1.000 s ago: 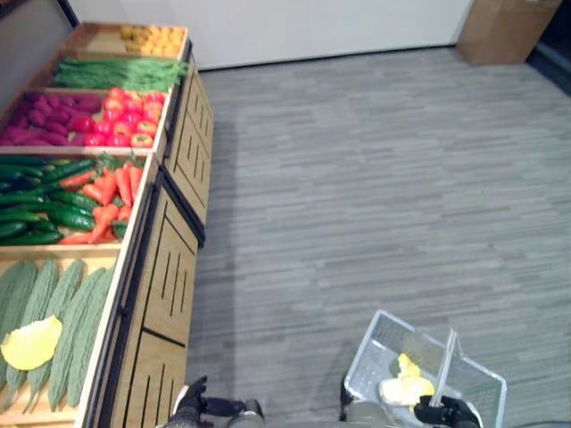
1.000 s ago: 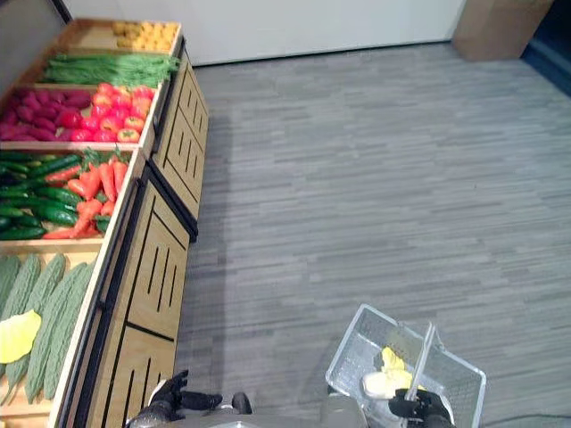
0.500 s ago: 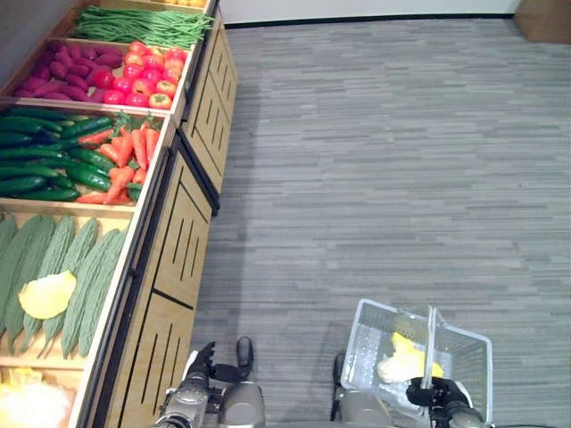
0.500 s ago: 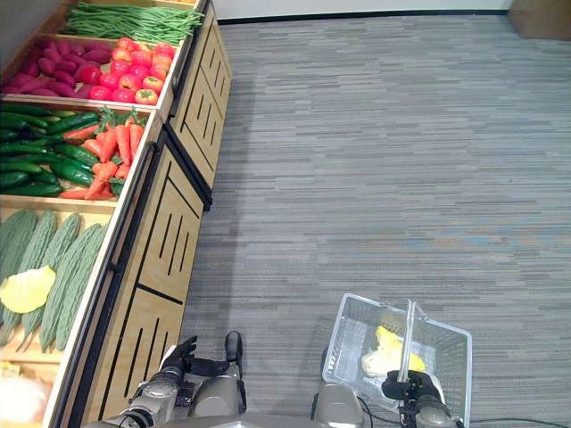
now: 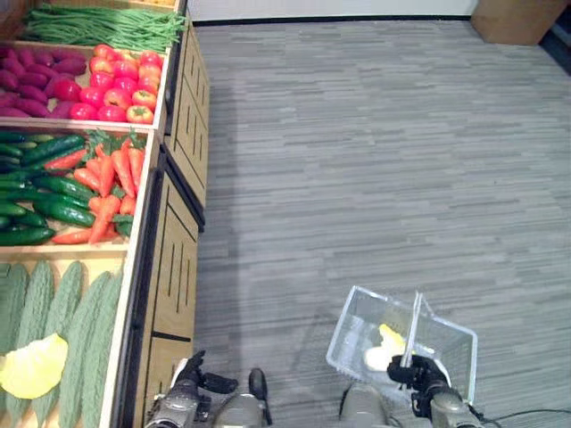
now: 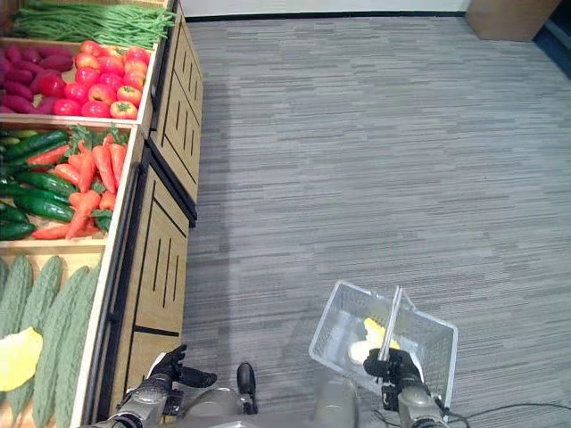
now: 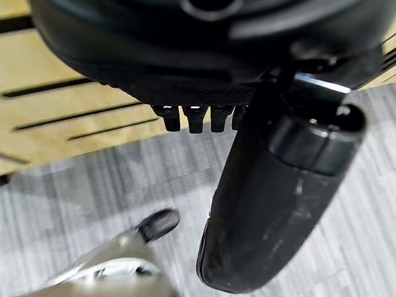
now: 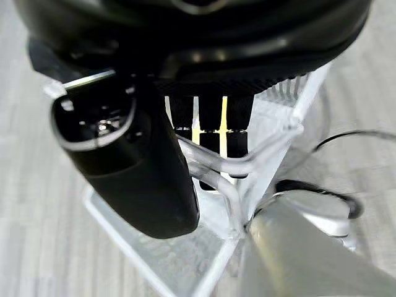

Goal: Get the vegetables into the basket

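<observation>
We see the right hand curled round the handle of the clear basket, its fingers hooked over the bar in the right wrist view. The basket hangs over the grey floor, to the right of the wooden stand, and holds a yellow vegetable and a pale one just beside it. The left hand sits low beside the stand's front panel with its fingers straight and relaxed, holding nothing.

On the stand, the rest of the vegetables lie in their bins: green beans at the far end, then tomatoes beside purple sweet potatoes, then carrots mixed with cucumbers, and nearest us bitter gourds with a yellow piece lying on them.

Against half a second ago, the whole view has shifted, so the camera has moved. The basket remains in the same grasp with the same two pieces inside, and the left hand is as open as it was.
</observation>
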Robot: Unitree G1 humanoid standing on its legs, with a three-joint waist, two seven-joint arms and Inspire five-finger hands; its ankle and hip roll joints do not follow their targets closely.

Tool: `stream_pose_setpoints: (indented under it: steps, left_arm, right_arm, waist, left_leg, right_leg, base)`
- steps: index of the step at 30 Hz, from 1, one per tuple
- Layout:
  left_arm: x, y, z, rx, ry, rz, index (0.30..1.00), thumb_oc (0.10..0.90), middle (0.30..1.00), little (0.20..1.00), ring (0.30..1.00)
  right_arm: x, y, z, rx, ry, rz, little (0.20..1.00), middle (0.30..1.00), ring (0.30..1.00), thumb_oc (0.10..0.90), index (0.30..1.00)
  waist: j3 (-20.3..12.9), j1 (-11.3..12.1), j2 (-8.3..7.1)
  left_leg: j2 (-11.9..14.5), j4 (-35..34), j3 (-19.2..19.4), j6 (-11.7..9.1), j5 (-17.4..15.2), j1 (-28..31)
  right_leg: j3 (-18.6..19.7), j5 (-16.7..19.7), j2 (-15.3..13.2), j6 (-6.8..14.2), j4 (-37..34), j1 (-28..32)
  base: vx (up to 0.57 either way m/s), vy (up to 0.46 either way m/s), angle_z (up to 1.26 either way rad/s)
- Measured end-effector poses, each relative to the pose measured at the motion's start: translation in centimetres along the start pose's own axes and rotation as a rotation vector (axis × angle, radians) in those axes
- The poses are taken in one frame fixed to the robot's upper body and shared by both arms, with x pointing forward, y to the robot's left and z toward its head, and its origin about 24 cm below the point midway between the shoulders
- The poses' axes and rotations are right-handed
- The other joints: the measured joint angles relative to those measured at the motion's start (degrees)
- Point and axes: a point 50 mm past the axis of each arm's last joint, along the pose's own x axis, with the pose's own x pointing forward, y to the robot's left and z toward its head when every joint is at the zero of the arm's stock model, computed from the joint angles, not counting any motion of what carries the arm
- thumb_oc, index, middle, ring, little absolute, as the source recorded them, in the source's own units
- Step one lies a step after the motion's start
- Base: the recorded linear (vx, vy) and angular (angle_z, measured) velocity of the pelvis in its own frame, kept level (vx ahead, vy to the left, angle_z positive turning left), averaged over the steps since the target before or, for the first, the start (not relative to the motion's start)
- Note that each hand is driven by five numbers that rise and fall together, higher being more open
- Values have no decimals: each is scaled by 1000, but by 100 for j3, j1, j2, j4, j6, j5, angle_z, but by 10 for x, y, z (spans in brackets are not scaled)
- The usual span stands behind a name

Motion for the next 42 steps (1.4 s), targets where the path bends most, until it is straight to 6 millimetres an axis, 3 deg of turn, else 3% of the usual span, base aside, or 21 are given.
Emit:
stream_pose_setpoints:
  steps: [2,3,6,7,9,11,12,18,20,22,23,24,26,28,31,34,37,38,39,41,42]
  left_arm:
    - [-1,3,-7,2,32,9,1000,900,1000,1000,1000]
    - [-1,4,-10,1,46,12,1000,900,1000,1000,1000]
    - [-3,1,-17,-18,64,10,1000,900,1000,1000,1000]
    - [-4,1,-22,-7,87,9,1000,900,1000,1000,1000]
    - [-8,-9,-33,-6,119,-18,1000,900,1000,1000,1000]
    - [-11,-26,-34,-27,116,-61,1000,900,1000,1000,1000]
    - [-11,-25,-32,-29,106,-67,1000,900,1000,1000,1000]
    - [-8,-24,-21,-44,71,-63,1000,900,1000,1000,1000]
    - [-8,-25,-21,-45,68,-64,1000,900,1000,1000,1000]
    - [-5,-21,-16,-38,62,-57,1000,900,1000,1000,1000]
    - [-4,-16,-13,-54,64,-40,1000,900,1000,1000,1000]
    - [-4,-16,-14,-58,65,-38,1000,900,1000,1000,1000]
    - [-2,-17,-5,-62,40,-42,1000,900,1000,1000,1000]
    - [0,-17,3,-62,12,-44,1000,900,1000,1000,1000]
    - [1,-17,8,-87,-5,-42,1000,900,1000,1000,1000]
    - [1,-21,17,-111,-40,-49,1000,900,1000,1000,1000]
    - [1,-22,16,-107,-30,-53,1000,900,1000,1000,1000]
    - [1,-22,13,-104,-16,-53,1000,900,1000,1000,1000]
    - [2,-15,12,-90,-9,-35,1000,900,1000,1000,1000]
    - [2,-10,9,-62,1,-25,1000,900,1000,1000,1000]
    - [2,-8,9,-25,-4,-27,1000,900,1000,1000,1000]
  right_arm:
    - [0,4,5,-13,-30,21,300,300,300,400,300]
    - [0,5,4,-8,-34,25,300,300,300,400,300]
    - [0,8,6,-9,-37,37,300,300,300,400,300]
    - [0,9,7,-13,-44,45,300,300,300,400,300]
    - [-1,6,1,-26,-16,41,300,300,300,400,300]
    - [-1,1,-3,-21,9,25,300,300,300,400,300]
    - [-1,0,-4,-27,15,29,300,300,300,400,300]
    - [0,-22,-4,-95,29,-3,300,300,300,400,300]
    - [-1,-28,-8,-96,47,-17,300,300,300,400,300]
    - [-3,-29,-14,-79,62,-24,300,300,300,400,300]
    - [-5,-32,-23,-71,92,-36,300,300,300,400,300]
    - [-6,-34,-24,-76,97,-42,300,300,300,400,300]
    - [-8,-40,-31,-71,118,-64,300,300,300,400,300]
    - [-10,-41,-38,-71,151,-69,300,300,300,400,300]
    - [-12,-34,-44,-73,175,-57,300,300,300,400,300]
    - [-12,-31,-46,-86,186,-45,300,300,300,400,300]
    - [-15,-32,-51,-90,200,-45,300,300,300,400,300]
    - [-18,-33,-60,-93,226,-48,300,300,300,400,300]
    - [-25,-28,-75,-75,266,-40,300,300,300,400,300]
    - [-24,-19,-73,-45,255,-17,300,300,300,400,300]
    - [-21,-12,-66,-30,231,-2,300,300,300,400,300]
  waist:
    - [41,-77,52]
    - [61,-167,49]
    - [53,-191,18]
    - [39,-266,-26]
    - [7,-429,71]
    - [-40,-396,270]
    - [-42,-355,264]
    - [-54,-407,301]
    - [-46,-472,329]
    - [-4,-478,268]
    - [60,-313,150]
    - [93,-280,91]
    - [119,-312,68]
    - [145,-278,39]
    - [196,-145,104]
    - [264,72,224]
    - [260,14,218]
    - [239,-24,203]
    - [144,-52,24]
    - [104,-140,-119]
    - [45,-127,-167]
  left_leg:
    - [40,-53,35,-105,52,96]
    - [34,-50,-7,-184,13,268]
    - [103,-50,-80,-333,-179,473]
    - [158,-52,-242,-430,-353,584]
    - [387,-41,-467,-627,-403,794]
    - [676,150,-414,-838,-240,890]
    - [871,431,-456,-1071,-40,811]
    - [1194,997,-886,-1492,670,371]
    - [1295,1168,-1148,-1631,763,260]
    - [1343,1849,-1434,-1688,803,-165]
    - [1328,2387,-1473,-1690,1173,-352]
    - [1312,2515,-1478,-1736,1128,-399]
    - [1135,2508,-1342,-1695,706,-699]
    - [915,1783,-1030,-1507,452,-1002]
    - [801,-113,-838,-1365,868,-1394]
    - [1013,-107,-874,-1321,1277,-1611]
    - [894,-92,-812,-1255,1428,-1454]
    - [805,-94,-681,-1140,1448,-1404]
    - [419,-64,-404,-420,1408,-1235]
    - [207,-61,-334,-246,1231,-1129]
    - [137,-36,-298,-96,1123,-1120]
  right_leg:
    - [-324,-90,151,-78,-955,-102]
    - [-451,314,269,-53,-1941,-89]
    - [-290,762,437,-16,-2928,-38]
    - [55,1051,529,8,-3395,15]
    - [114,1718,729,-176,-3410,312]
    - [-46,1641,993,-390,-3328,533]
    - [-163,1552,1096,-506,-3352,674]
    - [-514,956,1317,-905,-2906,656]
    - [-615,752,1372,-887,-2739,650]
    - [-686,506,1384,-1009,-2665,674]
    - [-642,510,1375,-1190,-2667,823]
    - [-653,485,1371,-1250,-2690,910]
    - [-720,333,1329,-1431,-2944,1145]
    - [-782,403,1348,-1367,-3209,1291]
    - [-756,461,1643,-1278,-3707,1677]
    - [-455,405,1893,-1326,-3845,2034]
    - [-151,150,1839,-1139,-3816,2442]
    - [-88,75,1758,-995,-3811,2604]
    - [7,-202,1346,-675,-3662,2766]
    - [-6,-257,1115,-553,-3236,2642]
    - [63,-519,970,-352,-2557,2224]
  base:
    - [283,-93,10]
    - [403,-144,35]
    - [374,-149,24]
    - [370,-212,45]
    - [249,-184,66]
    - [184,-255,28]
    - [150,-258,15]
    - [155,-239,23]
    - [216,-331,30]
    - [120,-135,29]
    - [177,-150,9]
    - [190,-119,-2]
    - [217,-54,32]
    - [273,42,30]
    - [398,101,-12]
    - [331,96,-68]
    - [348,207,-62]
    - [456,429,-50]
    - [358,355,-35]
    - [207,234,-15]
    - [115,149,-17]
